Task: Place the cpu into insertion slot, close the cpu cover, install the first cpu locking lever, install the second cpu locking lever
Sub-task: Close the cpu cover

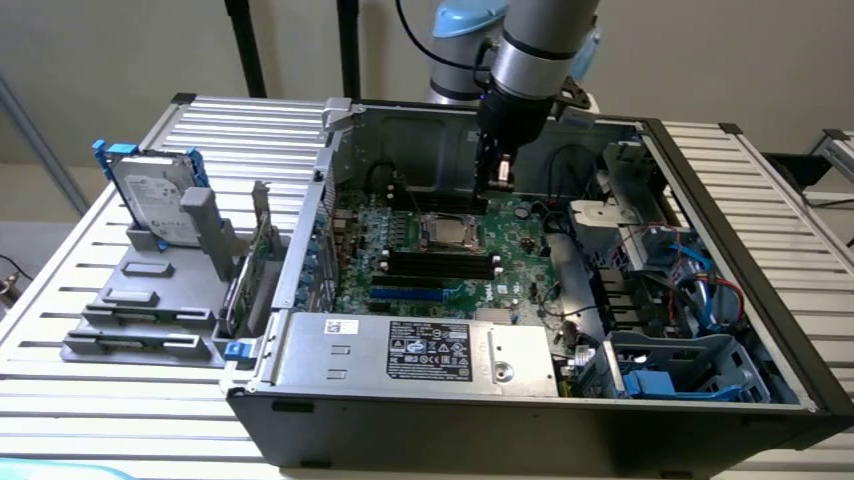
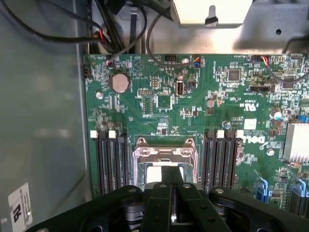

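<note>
Exterior view: open computer case (image 1: 534, 430) on slatted tabletop (image 1: 80, 400).
Insertion slot (image 2: 141, 166): between memory slots (image 2: 108, 159); cpu (image 2: 155, 174) lying inside.
Jaws: pressed together, holding nothing, above slot.
Risk: misaimed descent could scrape cpu or bend cpu cover (image 2: 164, 151).

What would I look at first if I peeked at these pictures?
A big open computer case with a green board inside. A grey robot arm reaches down into it, its shut claw hanging near the silvery slot mid-board. On the exterior view's left, a hard drive stands in a grey rack.
</note>
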Motion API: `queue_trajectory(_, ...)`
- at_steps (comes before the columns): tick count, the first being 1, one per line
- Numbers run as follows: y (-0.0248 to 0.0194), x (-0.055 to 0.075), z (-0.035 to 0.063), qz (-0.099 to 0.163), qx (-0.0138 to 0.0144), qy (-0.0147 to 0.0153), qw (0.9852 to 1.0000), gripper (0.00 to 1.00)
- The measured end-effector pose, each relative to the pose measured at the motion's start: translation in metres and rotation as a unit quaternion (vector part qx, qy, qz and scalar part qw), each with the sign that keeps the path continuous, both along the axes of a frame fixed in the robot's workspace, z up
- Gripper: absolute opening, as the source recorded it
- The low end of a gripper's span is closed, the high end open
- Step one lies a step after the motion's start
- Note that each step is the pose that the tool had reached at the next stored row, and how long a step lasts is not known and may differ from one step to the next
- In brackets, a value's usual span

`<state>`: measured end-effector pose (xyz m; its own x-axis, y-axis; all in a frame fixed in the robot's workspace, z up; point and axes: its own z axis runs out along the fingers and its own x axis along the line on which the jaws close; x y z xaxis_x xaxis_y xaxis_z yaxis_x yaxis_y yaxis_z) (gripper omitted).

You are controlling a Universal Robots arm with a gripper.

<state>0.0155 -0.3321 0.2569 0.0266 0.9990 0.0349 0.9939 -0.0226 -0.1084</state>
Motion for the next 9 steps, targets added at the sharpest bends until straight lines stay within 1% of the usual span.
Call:
queue_trajectory(3,-0.0007,-0.007,-0.0001,0.001,0.0003,0.0001,1.0000,0.11)
queue_trajectory(5,-0.0011,-0.011,-0.0001,0.002,0.0009,0.0008,1.0000,0.11)
queue_trajectory(6,-0.0013,-0.012,-0.0001,0.003,0.0014,0.0015,1.0000,0.11)
queue_trajectory(9,-0.0015,-0.016,-0.0006,0.006,0.0030,0.0058,1.0000,0.11)
